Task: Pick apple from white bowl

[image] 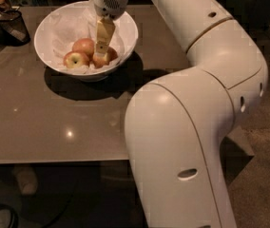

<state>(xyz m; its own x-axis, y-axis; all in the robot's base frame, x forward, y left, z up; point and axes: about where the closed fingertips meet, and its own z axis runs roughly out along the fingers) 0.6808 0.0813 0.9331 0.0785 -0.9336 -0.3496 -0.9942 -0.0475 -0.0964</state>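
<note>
The white bowl (127, 31), lined with crumpled white paper, stands at the far left of the brown table. It holds three apples. The apple (110, 56), orange-red, lies at the bowl's right side, partly hidden behind my gripper. A pinkish-red apple (83, 46) lies in the middle. A red apple with a yellow-green patch (75, 60) lies at the front left. My gripper (101, 51) hangs at a slant inside the bowl with its tip at the orange-red apple's left flank.
A small dark cup of utensils (11, 25) stands left of the bowl at the table's far corner. My big white arm (187, 127) fills the right half of the view, in front of the table's (40, 118) right edge.
</note>
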